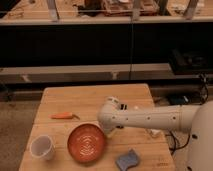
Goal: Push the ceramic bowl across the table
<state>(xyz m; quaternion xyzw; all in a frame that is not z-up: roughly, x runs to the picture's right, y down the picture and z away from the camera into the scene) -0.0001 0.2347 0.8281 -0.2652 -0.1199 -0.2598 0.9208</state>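
Note:
The ceramic bowl (pixel 87 142), wide, shallow and orange-red with pale rings inside, sits on the light wooden table (pixel 95 96) near its front edge. My white arm reaches in from the right across the table. The gripper (pixel 109 129) is at the arm's end, down at the bowl's right rim, close to it or touching it. The arm's bulky wrist covers the gripper's end.
A small white cup (pixel 42 147) stands left of the bowl at the front left. An orange carrot-like item (pixel 62 116) lies behind the bowl on the left. A blue-grey sponge (pixel 128 159) lies at the front right. A long bench with a dark front (pixel 100 45) runs behind.

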